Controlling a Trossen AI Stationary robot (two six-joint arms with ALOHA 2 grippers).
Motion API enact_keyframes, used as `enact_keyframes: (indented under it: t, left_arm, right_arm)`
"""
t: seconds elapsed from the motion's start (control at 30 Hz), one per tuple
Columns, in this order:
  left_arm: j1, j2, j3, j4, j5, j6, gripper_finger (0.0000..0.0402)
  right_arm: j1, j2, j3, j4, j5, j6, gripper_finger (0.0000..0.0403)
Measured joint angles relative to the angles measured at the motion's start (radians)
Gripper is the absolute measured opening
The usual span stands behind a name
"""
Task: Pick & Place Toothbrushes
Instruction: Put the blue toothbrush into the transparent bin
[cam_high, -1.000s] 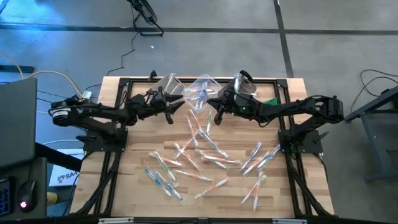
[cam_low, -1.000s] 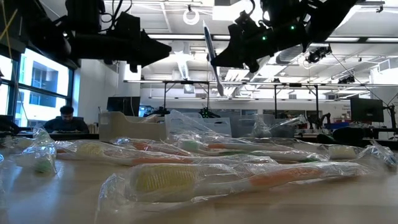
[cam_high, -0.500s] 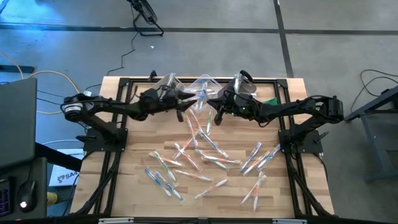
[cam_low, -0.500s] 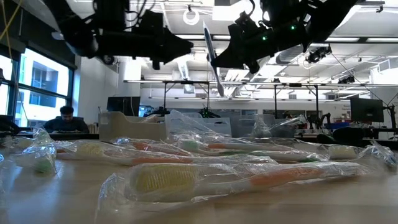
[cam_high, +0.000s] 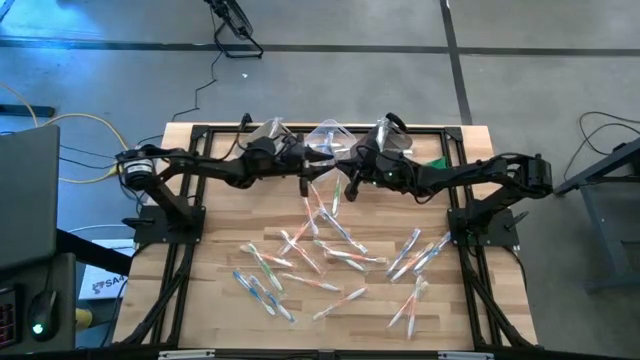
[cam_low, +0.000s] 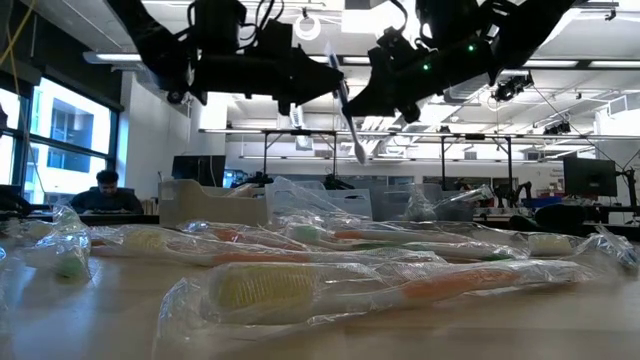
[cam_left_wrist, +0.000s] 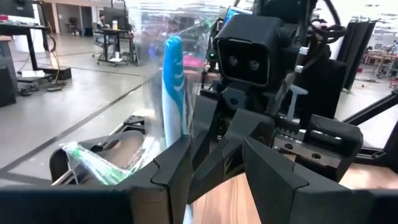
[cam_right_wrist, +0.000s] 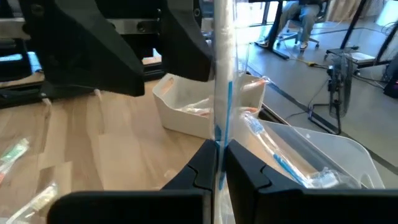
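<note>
Many wrapped toothbrushes (cam_high: 320, 250) lie flat and scattered on the wooden table (cam_high: 210, 300). One blue-and-white toothbrush (cam_left_wrist: 172, 87) in a clear wrapper stands nearly upright in the air in front of the far bins, with my right gripper (cam_right_wrist: 219, 163) shut on it. In the low view this toothbrush (cam_low: 346, 100) hangs high above the table. My left gripper (cam_left_wrist: 217, 180) stands open and level, just left of that toothbrush and facing my right gripper (cam_high: 345, 178). Its fingertips reach the wrapper's side. My right gripper pinches the held toothbrush near its middle (cam_right_wrist: 219, 146) between its two fingers, through the wrapper. The fingers come about level from the table's right and lie across the brush. It stands nearly upright, lifted clear of the table. My left gripper: whether a finger (cam_left_wrist: 177, 158) touches the wrapper I cannot tell.
Three plastic bins (cam_high: 268, 135) (cam_high: 325, 135) (cam_high: 392, 135) stand along the far edge. In the right wrist view, one (cam_right_wrist: 186, 106) holds orange brushes and one (cam_right_wrist: 323, 155) a blue brush. A small green object (cam_high: 436, 160) lies at the far right.
My left gripper has moved toward the table's right, closing in on the held toothbrush, keeping its height and staying open. My right gripper has kept still with the toothbrush.
</note>
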Motion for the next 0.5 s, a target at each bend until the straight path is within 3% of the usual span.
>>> enact_keyframes:
  t: [0.13, 0.5]
  left_arm:
    - [0.001, 0.000, 0.000, -0.035, -0.003, 0.000, 0.0140]
    - [0.002, 0.000, 0.000, -0.048, 0.001, 0.003, 0.0140]
  right_arm:
    - [0.001, 0.000, 0.000, -0.004, 0.053, -0.003, 0.0013]
    - [0.030, 0.000, 0.000, -0.011, 0.036, -0.029, 0.0012]
